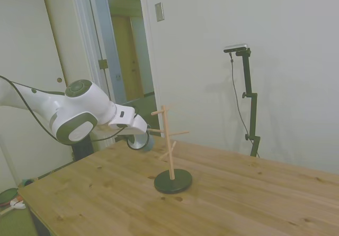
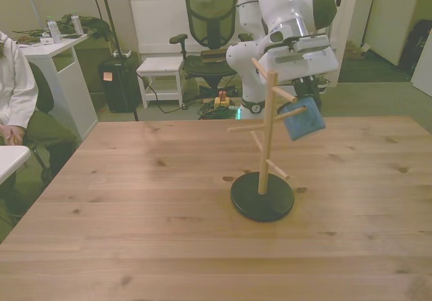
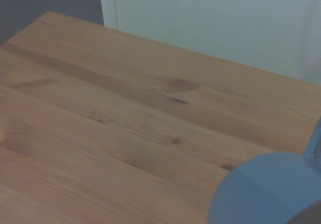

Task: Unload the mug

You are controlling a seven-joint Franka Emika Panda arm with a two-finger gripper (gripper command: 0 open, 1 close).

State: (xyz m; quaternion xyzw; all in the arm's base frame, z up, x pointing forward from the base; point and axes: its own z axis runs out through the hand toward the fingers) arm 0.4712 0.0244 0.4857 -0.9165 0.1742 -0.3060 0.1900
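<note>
I saw the small light-blue enamel-style mug [image 2: 302, 118] held up in the air, well above the table and close beside the wooden peg stand with a black round base [image 2: 262, 200]. The mug was tilted, its curved side facing the front camera. One wooden peg crossed in front of the mug in the front view; I could not tell whether the handle was on that peg or just off it. In the side view the mug [image 1: 143, 142] sat right at the tip of the white two-finger gripper [image 1: 142, 138], just left of the stand's upright. In the wrist view a blurred blue rounded part of the mug [image 3: 263, 191] filled one corner over bare planks.

The surface was a knotty pine wooden table [image 2: 135, 213]. Beyond its far edge in the front view stood a black mesh office chair [image 2: 210, 17], a small white stool [image 2: 161, 68] and a white desk [image 2: 61, 65], with a seated person in a white sleeve [image 2: 15, 92] at the far left. The side view showed pale walls and an open doorway [image 1: 130, 51].

The fingers themselves showed in the front view at the mug's top edge, and they were pinching it.
</note>
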